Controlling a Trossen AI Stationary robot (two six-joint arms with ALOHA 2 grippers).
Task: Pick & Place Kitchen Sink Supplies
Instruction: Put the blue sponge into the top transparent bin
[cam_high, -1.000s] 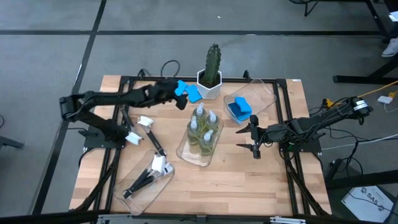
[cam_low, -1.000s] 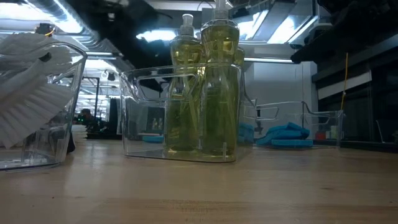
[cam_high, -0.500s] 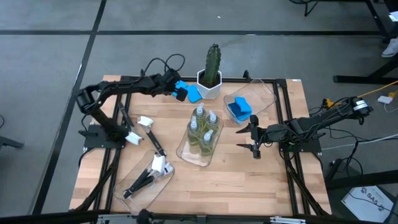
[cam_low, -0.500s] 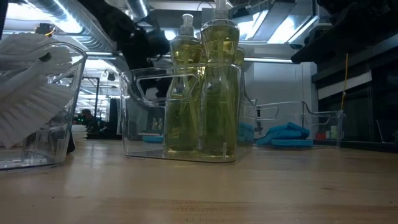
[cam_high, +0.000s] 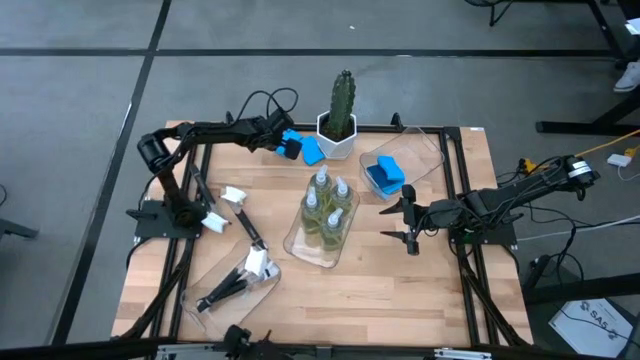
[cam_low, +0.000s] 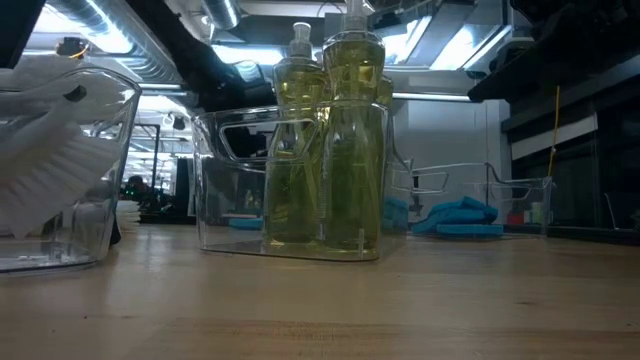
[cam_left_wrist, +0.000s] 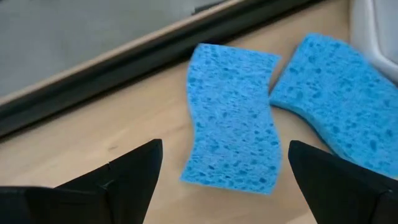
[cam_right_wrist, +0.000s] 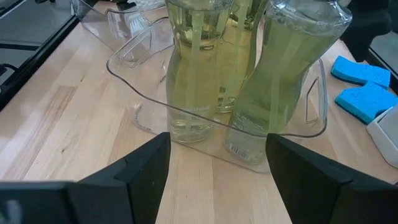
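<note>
Two bright blue sponges lie flat on the wood near the far edge, one (cam_left_wrist: 233, 134) (cam_high: 291, 140) beside the other (cam_left_wrist: 336, 99) (cam_high: 312, 152). My left gripper (cam_left_wrist: 224, 186) (cam_high: 283, 143) hangs open, slanting down over the nearer sponge, with a finger on either side and touching nothing. Several bottles (cam_high: 326, 212) (cam_low: 330, 150) of yellow-green liquid stand in a clear tray (cam_right_wrist: 143, 118). Another sponge (cam_high: 385, 172) lies in a clear tray at the back right. Black-handled brushes (cam_high: 240, 283) lie in a tray at the front left, and two brushes lie loose on the wood. My right gripper (cam_high: 410, 225) (cam_right_wrist: 217, 180) waits open right of the bottles.
A green cactus in a white pot (cam_high: 340, 115) stands just right of the two loose sponges, close to my left gripper. A black frame rail (cam_left_wrist: 124, 74) runs along the far edge behind the sponges. Bare wood (cam_high: 400, 290) lies at the front right.
My left arm has swung toward the far edge. Its gripper has sunk toward the two loose sponges and tipped more steeply down, staying open. In the low view the arm has come lower behind the bottles.
</note>
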